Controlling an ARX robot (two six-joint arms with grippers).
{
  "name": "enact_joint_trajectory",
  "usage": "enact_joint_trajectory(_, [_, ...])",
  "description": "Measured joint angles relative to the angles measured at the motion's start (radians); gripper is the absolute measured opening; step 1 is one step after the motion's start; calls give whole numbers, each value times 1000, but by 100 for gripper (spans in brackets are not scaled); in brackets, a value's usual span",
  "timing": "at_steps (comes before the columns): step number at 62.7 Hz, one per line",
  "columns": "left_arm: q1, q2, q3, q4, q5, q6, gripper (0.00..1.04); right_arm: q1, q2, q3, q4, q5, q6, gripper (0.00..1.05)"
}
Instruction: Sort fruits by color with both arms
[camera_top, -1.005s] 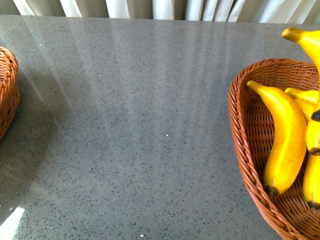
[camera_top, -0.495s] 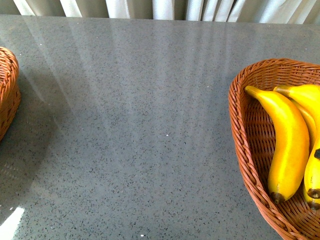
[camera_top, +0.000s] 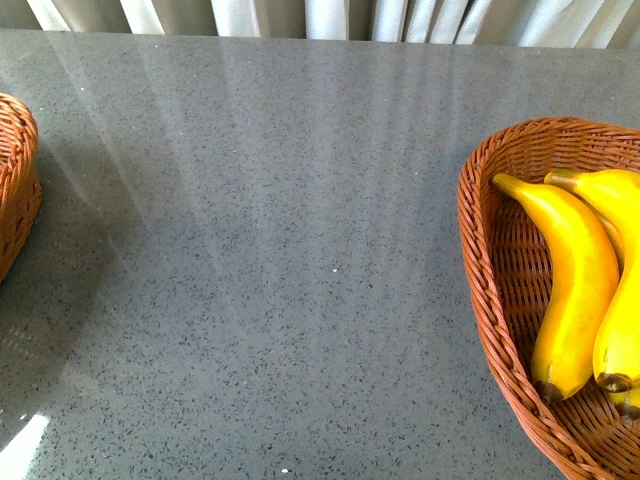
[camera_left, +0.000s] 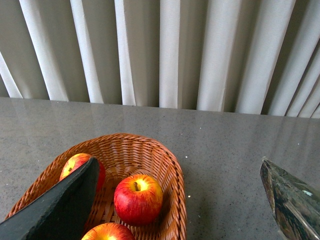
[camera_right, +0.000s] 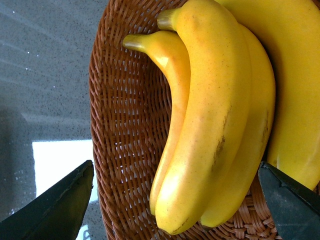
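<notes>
In the front view several yellow bananas (camera_top: 575, 285) lie in a wicker basket (camera_top: 480, 250) at the right edge; neither arm shows there. The right wrist view has the same bananas (camera_right: 210, 125) stacked lengthwise in their basket (camera_right: 120, 150). My right gripper (camera_right: 175, 165) is open above them, holding nothing. In the left wrist view three red apples with yellow patches (camera_left: 138, 199) sit in another wicker basket (camera_left: 172, 170). One apple (camera_left: 80, 167) is partly hidden behind a finger (camera_left: 55, 210). My left gripper (camera_left: 179, 200) is open over the basket's rim and holds nothing.
The apples' basket (camera_top: 15, 190) shows only as a rim at the front view's left edge. Grey speckled tabletop (camera_top: 280, 250) spreads between the two baskets. White curtains (camera_left: 165, 50) hang behind the table's far edge.
A banana held high at the right edge a second ago now lies in the right basket with the others, which have shifted. The dark gripper part seen there has left the front view.
</notes>
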Motion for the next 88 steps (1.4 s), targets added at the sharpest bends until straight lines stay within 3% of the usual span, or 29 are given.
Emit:
enact_joint_trajectory(8, [0, 0, 0, 0, 0, 0, 96, 1, 5, -6, 15, 14, -14, 95])
enact_joint_trajectory(15, [0, 0, 0, 0, 0, 0, 96, 22, 66, -214, 603, 245, -241, 77])
enact_joint_trajectory(20, [0, 0, 0, 0, -1, 0, 96, 17, 42, -325, 945, 265, -365, 63])
enact_joint_trajectory(24, [0, 0, 0, 0, 0, 0, 96, 10, -19, -331, 1043, 262, -409, 53])
enact_joint_trajectory(29, [0, 0, 0, 0, 0, 0, 96, -41, -100, -341, 1020, 192, -447, 39])
enact_joint_trajectory(42, [0, 0, 0, 0, 0, 0, 96, -68, -276, -388, 867, 184, -478, 2])
enact_joint_trajectory(88, [0, 0, 0, 0, 0, 0, 96, -69, -762, -394, 420, 184, -478, 2])
